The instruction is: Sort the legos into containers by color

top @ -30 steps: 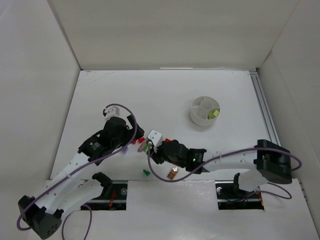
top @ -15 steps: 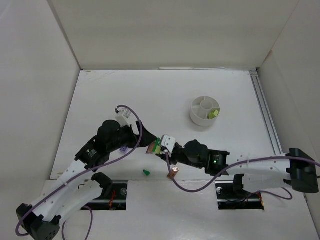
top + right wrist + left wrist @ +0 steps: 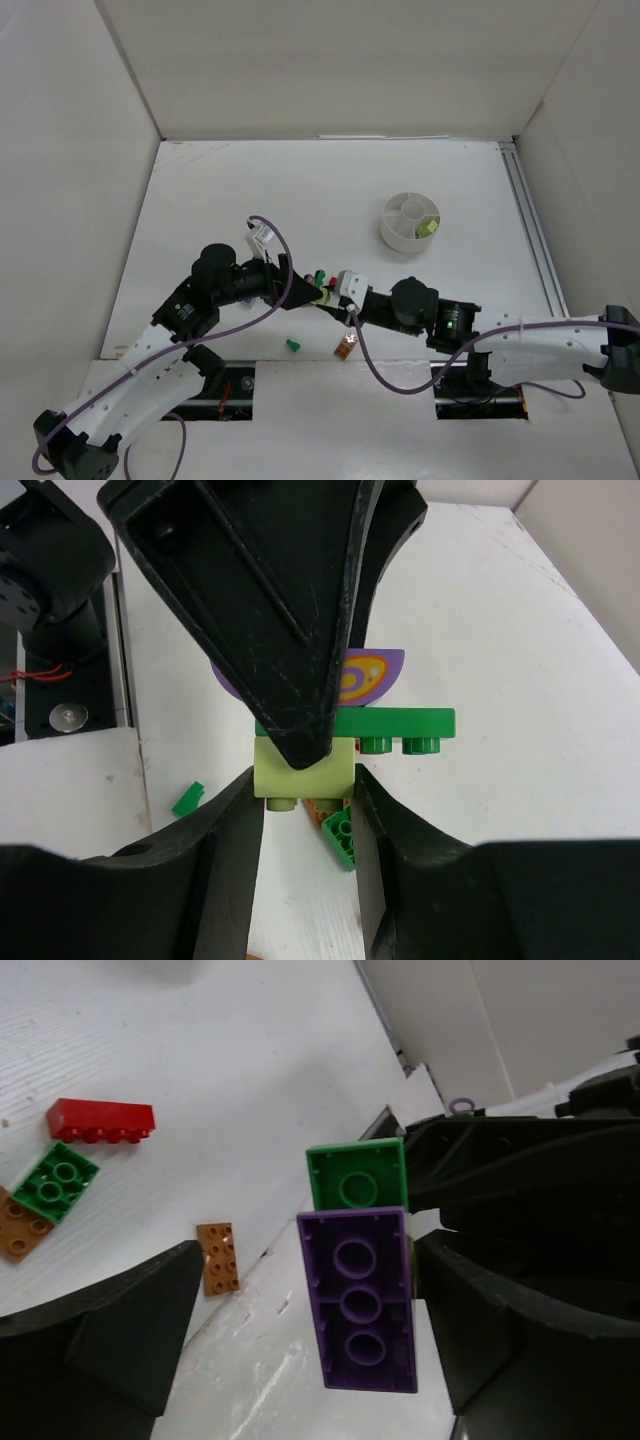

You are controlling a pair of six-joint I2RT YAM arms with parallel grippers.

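Observation:
A small stack of legos hangs between the two grippers, above the table. In the right wrist view my right gripper (image 3: pixel 307 782) is shut on its pale yellow brick (image 3: pixel 305 770). A green plate (image 3: pixel 400 723) and a purple piece (image 3: pixel 375 675) sit on that brick. In the left wrist view my left gripper (image 3: pixel 310 1295) is open around the purple brick (image 3: pixel 360 1295), which joins a green brick (image 3: pixel 357 1173). Its left finger is well clear of the brick. From above, the stack (image 3: pixel 319 284) sits between the left gripper (image 3: pixel 296 283) and the right gripper (image 3: pixel 332 292). The white dish (image 3: pixel 395 236) stands far right and holds a yellow-green brick (image 3: pixel 428 227).
On the table lie a red brick (image 3: pixel 100 1120), a green brick (image 3: pixel 55 1180), a brown brick (image 3: pixel 18 1237) and an orange plate (image 3: pixel 217 1257). From above, a small green piece (image 3: pixel 293 345) and the orange plate (image 3: pixel 346 345) lie by the near edge.
The right arm has pulled back to the right and carried the brick stack up off the table. The left gripper has followed to the right and now flanks the purple brick.

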